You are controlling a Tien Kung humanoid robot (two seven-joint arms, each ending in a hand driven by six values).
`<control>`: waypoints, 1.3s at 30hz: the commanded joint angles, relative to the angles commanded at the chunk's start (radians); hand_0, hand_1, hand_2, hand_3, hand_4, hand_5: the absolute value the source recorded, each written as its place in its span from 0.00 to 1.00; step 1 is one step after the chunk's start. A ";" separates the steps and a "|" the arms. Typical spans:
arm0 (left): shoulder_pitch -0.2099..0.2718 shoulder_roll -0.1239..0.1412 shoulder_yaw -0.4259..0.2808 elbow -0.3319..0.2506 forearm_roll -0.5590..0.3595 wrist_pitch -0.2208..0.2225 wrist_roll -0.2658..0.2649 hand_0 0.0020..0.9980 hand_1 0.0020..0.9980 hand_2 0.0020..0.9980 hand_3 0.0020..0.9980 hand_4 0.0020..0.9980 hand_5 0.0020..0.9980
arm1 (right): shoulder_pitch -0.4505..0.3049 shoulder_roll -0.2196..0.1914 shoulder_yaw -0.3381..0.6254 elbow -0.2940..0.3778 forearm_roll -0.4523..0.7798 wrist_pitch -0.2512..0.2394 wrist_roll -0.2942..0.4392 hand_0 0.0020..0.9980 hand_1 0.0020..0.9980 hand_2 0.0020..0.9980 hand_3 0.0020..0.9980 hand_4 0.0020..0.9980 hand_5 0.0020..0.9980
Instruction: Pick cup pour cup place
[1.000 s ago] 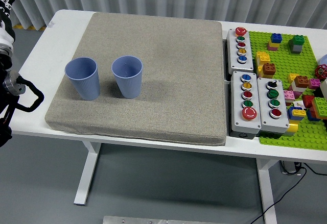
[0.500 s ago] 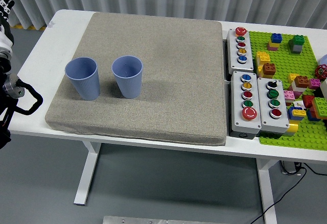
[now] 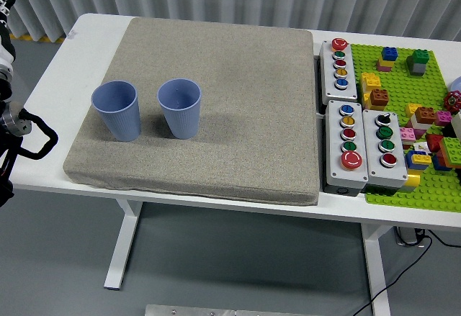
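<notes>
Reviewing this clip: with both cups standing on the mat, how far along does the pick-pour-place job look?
Both blue cups, the left cup and the right cup, stand upright side by side on the grey mat, neither held. The left arm sits at the picture's left edge, off the mat; the right is out of view. Nothing is in hand. This fits either cups awaiting pickup or cups set back after pouring; the contents cannot be told.

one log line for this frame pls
left arm: at table's left edge, clear of cups | left cup: upright on mat | right cup: upright beside it, apart
</notes>
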 joint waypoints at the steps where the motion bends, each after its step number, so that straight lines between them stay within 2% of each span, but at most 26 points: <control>1: 0.001 0.000 -0.002 0.000 0.000 0.000 0.000 0.86 0.82 0.90 0.97 0.82 1.00 | 0.000 0.000 0.000 0.000 0.000 0.000 0.000 0.70 0.70 0.63 0.62 0.17 0.31; 25: -0.014 0.005 -0.027 -0.006 0.012 0.005 0.003 0.85 0.82 0.90 0.97 0.81 1.00 | 0.010 -0.004 0.000 0.000 0.003 0.000 0.002 0.70 0.70 0.63 0.62 0.17 0.31; 39: 0.011 -0.001 -0.025 -0.013 0.018 0.007 0.003 0.85 0.82 0.90 0.97 0.81 1.00 | -0.011 0.000 0.010 0.000 -0.022 0.004 -0.002 0.70 0.70 0.63 0.62 0.17 0.31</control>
